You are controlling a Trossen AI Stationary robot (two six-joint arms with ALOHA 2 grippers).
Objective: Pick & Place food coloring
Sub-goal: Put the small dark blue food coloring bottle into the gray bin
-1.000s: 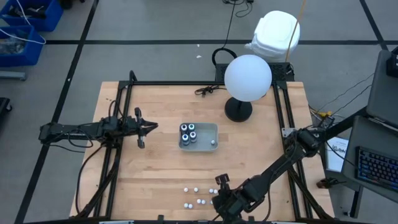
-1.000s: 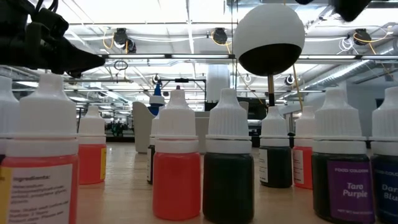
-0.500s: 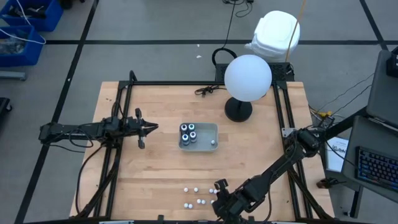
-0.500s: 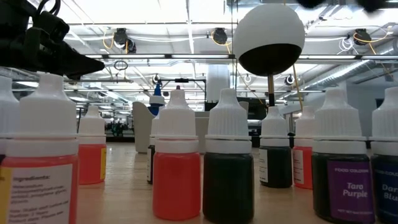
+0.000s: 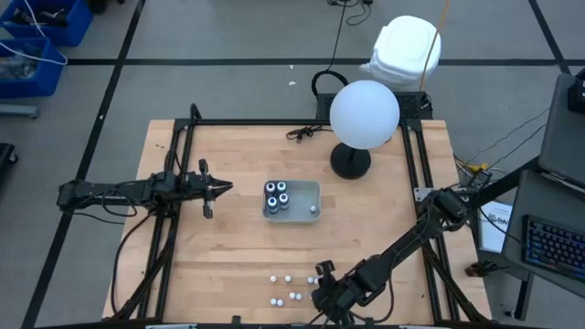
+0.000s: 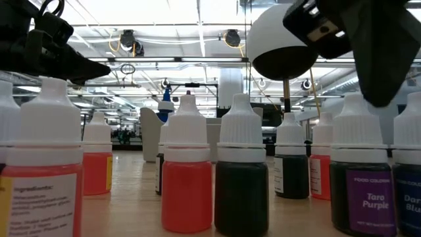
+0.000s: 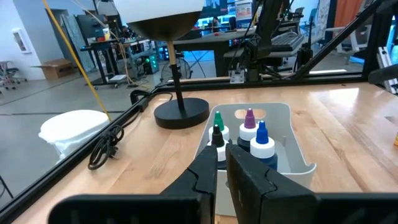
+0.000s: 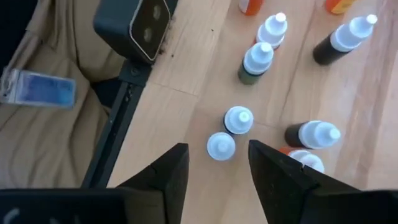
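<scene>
Picking a bottle (image 8: 221,145) from the cluster (image 5: 291,287) at the near table edge: best to centre the fingers on one cap, descend straight, avoid knocking neighbours standing close by, then close and lift clear before carrying to the tray (image 5: 313,189) mid-table. Right gripper (image 8: 217,167) above the cluster, jaws spread, empty, touching nothing; two white caps seen between its fingers. Five capped bottles (image 7: 249,132) already standing in the tray. Left gripper (image 7: 222,167) waiting left of the tray, jaws nearly together, holding nothing.

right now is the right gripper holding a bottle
No, the right gripper is open and empty above the white-capped bottles standing on the table.
</scene>
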